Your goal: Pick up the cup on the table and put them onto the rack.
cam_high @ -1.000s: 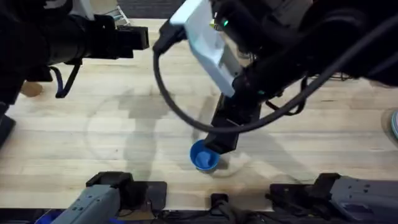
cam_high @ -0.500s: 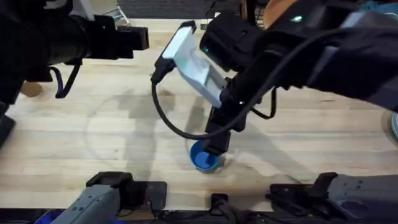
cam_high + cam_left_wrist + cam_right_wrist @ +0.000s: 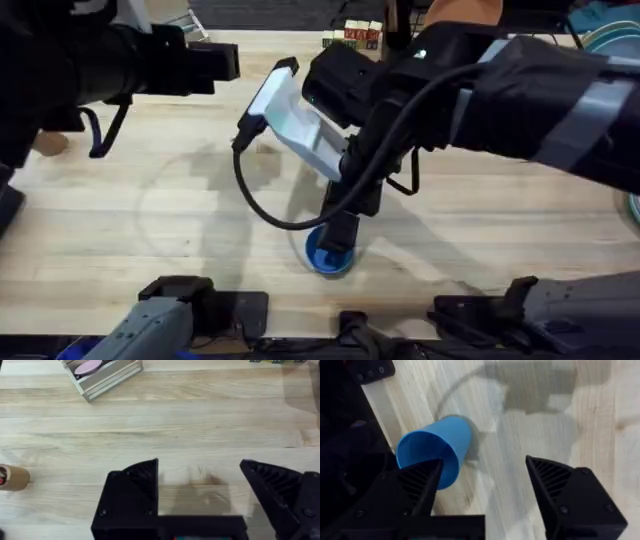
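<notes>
The blue cup (image 3: pixel 436 450) stands on the table (image 3: pixel 180 230) near its front edge, at about six o'clock in the overhead view. My right gripper (image 3: pixel 482 485) hangs over it, jaws spread, one finger (image 3: pixel 417 482) overlapping the rim. Closing off-centre could tip or skid it away, I judge. My left gripper (image 3: pixel 200 495) waits spread wide at ten o'clock, holding nothing.

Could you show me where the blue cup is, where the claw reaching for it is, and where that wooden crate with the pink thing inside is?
blue cup (image 3: pixel 437 450): right wrist view, on its side wall near the rim.
right gripper (image 3: pixel 482 480): right wrist view, midway between its open fingertips.
wooden crate (image 3: pixel 107 380): left wrist view, on its front slat.
</notes>
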